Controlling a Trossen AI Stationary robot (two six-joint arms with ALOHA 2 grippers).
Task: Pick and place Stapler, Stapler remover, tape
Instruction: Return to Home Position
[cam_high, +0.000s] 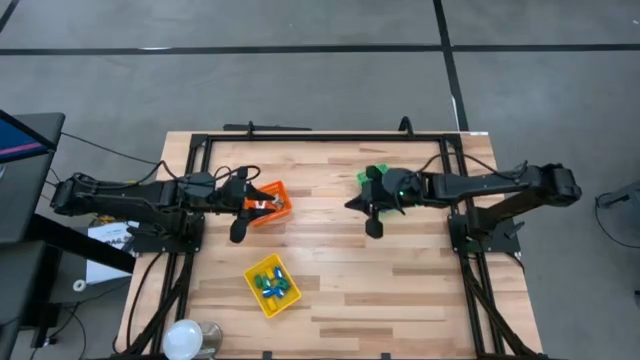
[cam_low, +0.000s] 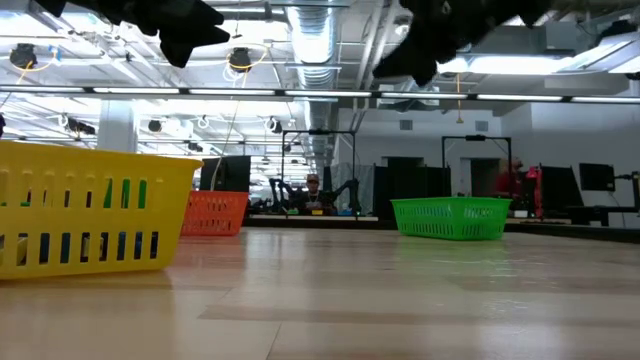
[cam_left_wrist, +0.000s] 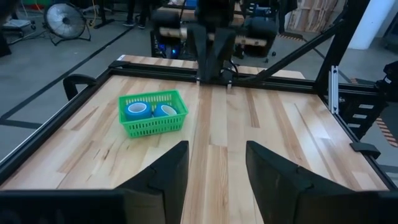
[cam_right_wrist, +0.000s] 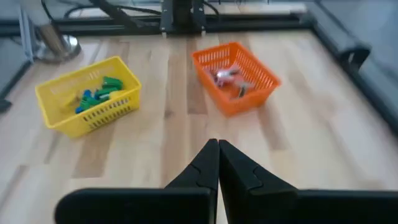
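Note:
Two blue tape rolls (cam_left_wrist: 151, 111) lie in the green bin (cam_left_wrist: 152, 124) just right of the table's middle. The orange bin (cam_right_wrist: 236, 78) holds small reddish and pale pieces, and the yellow bin (cam_right_wrist: 87, 99) holds several small blue and green oblong pieces. Which of these are the stapler and the stapler remover is too small to tell. My left gripper (cam_left_wrist: 216, 180) hangs open above the table at the orange bin (cam_high: 270, 205), with nothing between its fingers. My right gripper (cam_right_wrist: 218, 163) is shut and empty, in the air beside the green bin (cam_high: 377, 178).
The yellow bin (cam_high: 272, 286) stands toward the near edge, left of the middle. A white round object and a metal cup (cam_high: 190, 340) sit at the near left corner. A black frame (cam_high: 320, 137) borders the table. Bare wood lies between the three bins.

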